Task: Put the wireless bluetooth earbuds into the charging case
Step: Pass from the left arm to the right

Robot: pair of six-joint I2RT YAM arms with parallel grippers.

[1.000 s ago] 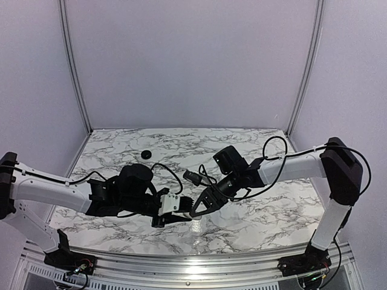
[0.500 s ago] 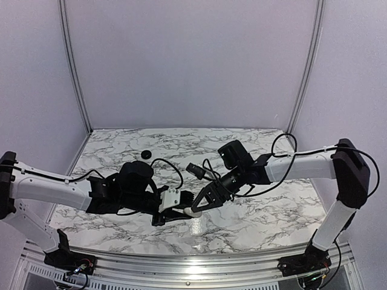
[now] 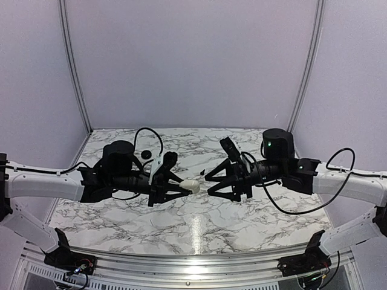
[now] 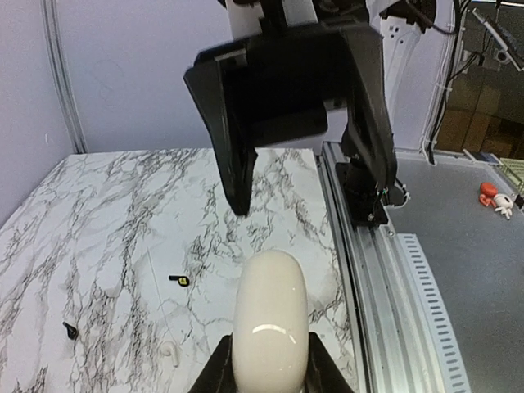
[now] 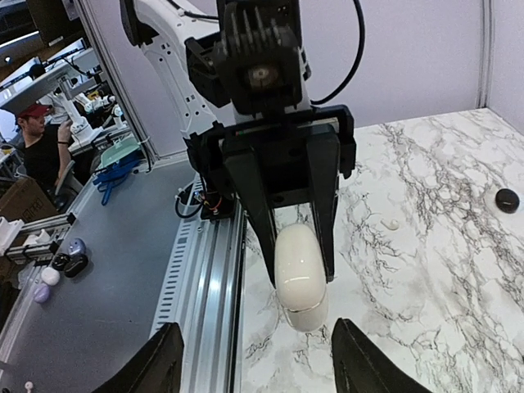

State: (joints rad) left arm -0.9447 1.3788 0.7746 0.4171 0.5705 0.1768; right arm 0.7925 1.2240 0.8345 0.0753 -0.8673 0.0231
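Observation:
The charging case [image 3: 190, 186], a glossy white oval with its lid closed, hangs above the table with my left gripper [image 3: 187, 186] shut on it. In the left wrist view the case [image 4: 270, 315] fills the gap between the fingertips [image 4: 214, 372]. My right gripper [image 3: 209, 184] faces it from the right, open, a short gap from the case's end. From the right wrist, the case [image 5: 300, 278] sticks out toward the wide-spread fingers [image 5: 168, 360]. Two tiny black earbuds lie on the marble: one with a yellow spot [image 4: 178, 280], one hook-shaped [image 4: 70, 330].
A small white earbud-like piece [image 4: 168, 350] lies on the marble table [image 3: 121, 211] near the black ones. A black round disc [image 3: 146, 154] sits at the back left. The aluminium rail [image 4: 385, 295] runs along the near table edge.
Both arms have risen from low over the near table. The left gripper now carries the case in the air; the right gripper has drawn back to the right, opened wider and turned to face it.

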